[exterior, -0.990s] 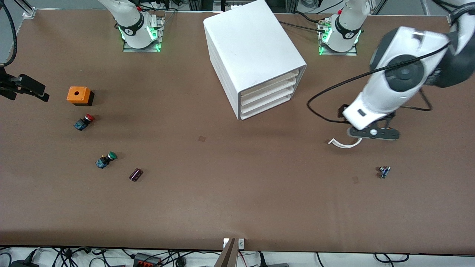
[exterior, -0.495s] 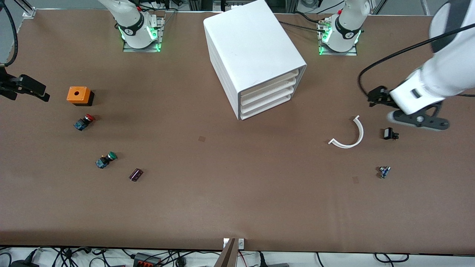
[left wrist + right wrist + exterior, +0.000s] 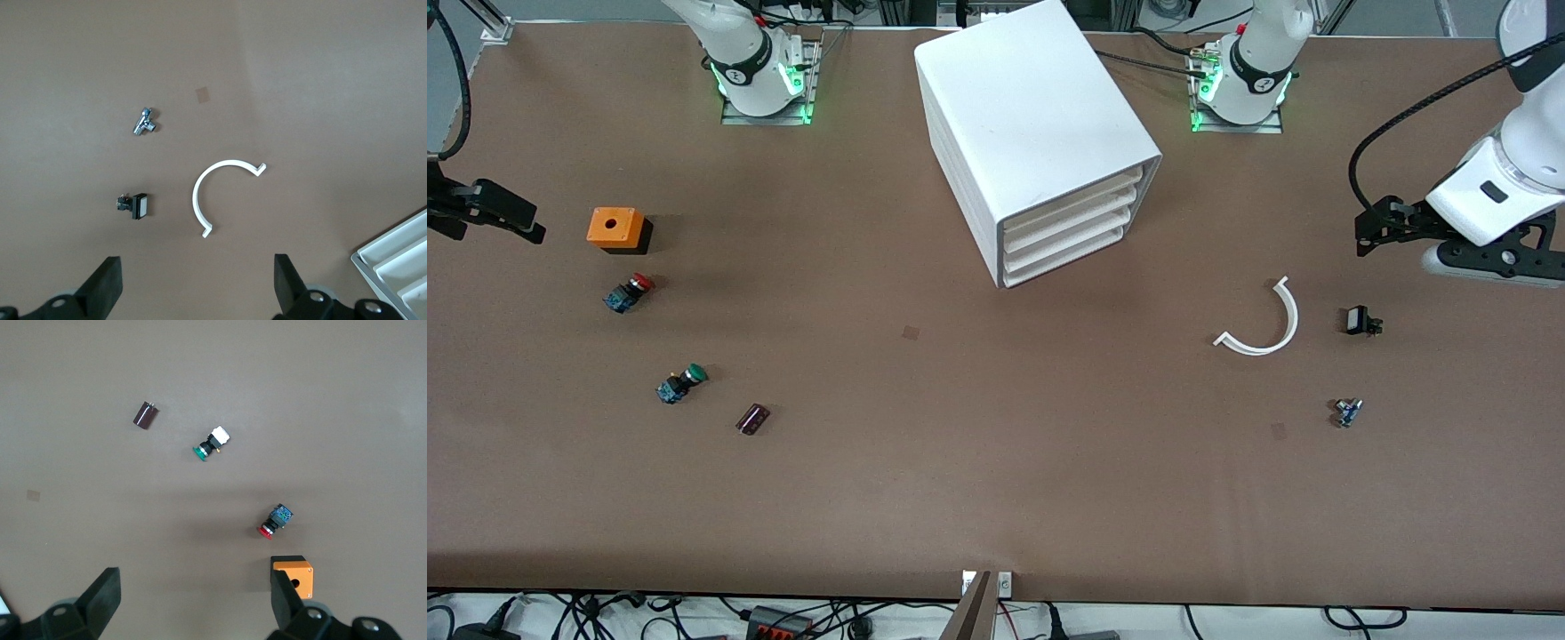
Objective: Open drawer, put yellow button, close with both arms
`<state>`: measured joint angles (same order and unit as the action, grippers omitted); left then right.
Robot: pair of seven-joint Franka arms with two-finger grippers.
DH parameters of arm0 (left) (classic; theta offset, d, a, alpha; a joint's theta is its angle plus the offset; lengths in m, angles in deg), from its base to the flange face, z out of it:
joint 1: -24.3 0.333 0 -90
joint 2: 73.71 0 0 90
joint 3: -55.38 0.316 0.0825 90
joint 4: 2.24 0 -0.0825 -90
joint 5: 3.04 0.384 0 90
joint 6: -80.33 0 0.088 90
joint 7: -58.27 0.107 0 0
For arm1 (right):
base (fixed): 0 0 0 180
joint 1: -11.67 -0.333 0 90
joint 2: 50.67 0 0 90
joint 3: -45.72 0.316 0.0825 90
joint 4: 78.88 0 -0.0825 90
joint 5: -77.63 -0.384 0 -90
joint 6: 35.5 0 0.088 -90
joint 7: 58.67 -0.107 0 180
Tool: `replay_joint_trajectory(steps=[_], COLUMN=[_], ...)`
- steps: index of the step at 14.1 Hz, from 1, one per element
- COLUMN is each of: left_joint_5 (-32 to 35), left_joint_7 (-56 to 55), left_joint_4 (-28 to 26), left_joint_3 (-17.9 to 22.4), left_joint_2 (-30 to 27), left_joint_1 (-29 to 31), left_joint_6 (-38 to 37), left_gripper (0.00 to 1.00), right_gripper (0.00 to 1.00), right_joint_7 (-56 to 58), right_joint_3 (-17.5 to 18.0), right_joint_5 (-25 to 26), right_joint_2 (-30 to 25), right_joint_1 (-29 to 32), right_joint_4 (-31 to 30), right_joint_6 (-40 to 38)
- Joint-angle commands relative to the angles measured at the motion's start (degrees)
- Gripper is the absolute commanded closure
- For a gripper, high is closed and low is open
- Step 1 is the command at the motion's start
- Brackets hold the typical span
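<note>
- Brown table carries a white box cabinet at the middle of the edge where the arms' bases stand.
- Its four shallow cream-fronted plastic drawers all sit pushed in.
- Left gripper hangs over the table edge at the left arm's end, fingers spread wide, empty, near a white plastic arc.
- Right gripper hangs over the edge at the right arm's end, likewise wide and empty.

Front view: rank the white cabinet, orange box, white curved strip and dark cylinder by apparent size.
1. white cabinet
2. white curved strip
3. orange box
4. dark cylinder
</note>
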<state>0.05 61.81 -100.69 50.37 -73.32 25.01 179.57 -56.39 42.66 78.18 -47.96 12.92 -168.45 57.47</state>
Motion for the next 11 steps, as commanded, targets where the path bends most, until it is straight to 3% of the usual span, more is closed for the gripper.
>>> replay_joint_trajectory(steps=[1, 11], left_joint_5=[-1.2, -1.4], left_joint_7=[-0.7, -0.9], left_joint_4=[-4.1, -2.0], left_joint_3=[1.3, 0.8], left_joint_2=[-3.5, -2.9], left_joint_1=[-2.0, -1.5], left_joint_6=[2.5, -0.2], left_gripper=[0.0, 0.0], right_gripper=[0.0, 0.0], right_joint_7=[0.6, 0.7], right_joint_3=[0.3, 0.3], right_joint_5=[0.8, 0.7], right_joint_2=[-0.9, -0.5], right_joint_1=[0.2, 0.2], right_joint_4=[-1.1, -1.1], right_joint_6=[0.2, 0.4])
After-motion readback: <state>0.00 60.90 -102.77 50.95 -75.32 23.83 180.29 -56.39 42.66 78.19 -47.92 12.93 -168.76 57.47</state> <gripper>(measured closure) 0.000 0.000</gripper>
